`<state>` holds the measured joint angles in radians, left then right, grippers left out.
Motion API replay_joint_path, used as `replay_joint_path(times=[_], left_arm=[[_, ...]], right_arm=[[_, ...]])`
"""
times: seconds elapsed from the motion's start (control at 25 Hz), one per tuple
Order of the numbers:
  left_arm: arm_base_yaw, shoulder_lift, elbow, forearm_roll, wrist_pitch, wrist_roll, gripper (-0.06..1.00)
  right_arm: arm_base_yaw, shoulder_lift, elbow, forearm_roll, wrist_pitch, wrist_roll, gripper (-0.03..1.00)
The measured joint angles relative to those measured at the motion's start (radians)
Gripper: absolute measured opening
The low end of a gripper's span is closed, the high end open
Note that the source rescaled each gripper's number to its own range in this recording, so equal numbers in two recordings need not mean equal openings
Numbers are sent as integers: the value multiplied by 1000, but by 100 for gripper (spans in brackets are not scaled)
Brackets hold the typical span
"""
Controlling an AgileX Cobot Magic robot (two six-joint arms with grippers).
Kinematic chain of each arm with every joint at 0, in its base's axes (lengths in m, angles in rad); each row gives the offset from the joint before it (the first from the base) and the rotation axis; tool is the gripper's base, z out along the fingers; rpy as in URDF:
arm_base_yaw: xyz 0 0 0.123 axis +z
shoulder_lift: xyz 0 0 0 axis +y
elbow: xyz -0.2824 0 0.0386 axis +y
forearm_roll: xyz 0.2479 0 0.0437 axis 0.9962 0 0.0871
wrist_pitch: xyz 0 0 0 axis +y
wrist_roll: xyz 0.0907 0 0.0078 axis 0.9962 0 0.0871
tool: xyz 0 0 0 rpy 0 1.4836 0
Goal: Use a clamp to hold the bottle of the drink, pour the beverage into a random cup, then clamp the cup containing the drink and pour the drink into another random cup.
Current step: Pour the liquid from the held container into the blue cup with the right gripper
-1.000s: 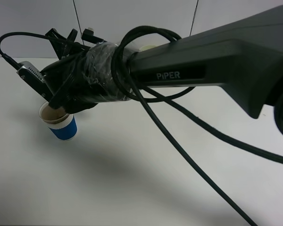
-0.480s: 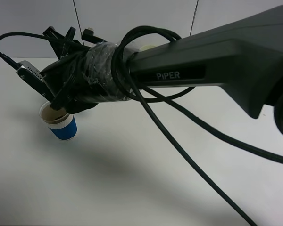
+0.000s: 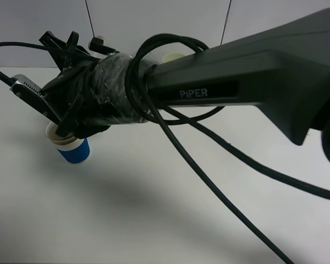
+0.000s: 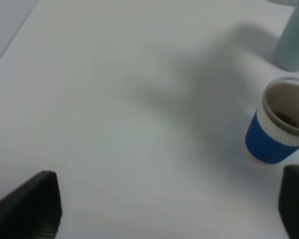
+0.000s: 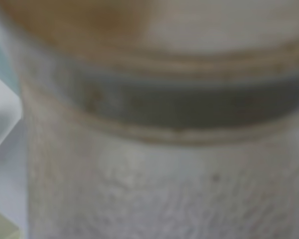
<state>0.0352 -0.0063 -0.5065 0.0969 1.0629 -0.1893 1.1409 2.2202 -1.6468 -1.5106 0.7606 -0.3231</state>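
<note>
- Pouring seems underway: the clamp (image 3: 71, 126), closed on a cup (image 5: 154, 149), hangs by the light-blue cup, beyond the blue-sleeved cup (image 3: 74, 148), which holds a little dark beverage (image 4: 288, 118).
- Keep the held cup's mouth over the light-blue cup's rim; tilt slowly.
- Beside the blue-sleeved cup, the left gripper (image 4: 164, 206) stands open, empty.

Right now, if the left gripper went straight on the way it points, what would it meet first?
Probably the bare white table; the left gripper stands open, and the blue cup sits off that line.
</note>
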Motion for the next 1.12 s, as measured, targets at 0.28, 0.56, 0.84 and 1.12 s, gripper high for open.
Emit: replay_joint_path(times=[0.28,0.56,0.84,1.12], left_arm=[[0,0,0,0,0,0,62],[0,0,0,0,0,0,62],[0,0,0,0,0,0,62],[0,0,0,0,0,0,62]], right_arm=[[6,0,0,-43,5,0,1],[6,-1,0,-73,9,0,1],[23,-1,0,-86,9,1,1],[33,-1,0,-125,11,1,1]])
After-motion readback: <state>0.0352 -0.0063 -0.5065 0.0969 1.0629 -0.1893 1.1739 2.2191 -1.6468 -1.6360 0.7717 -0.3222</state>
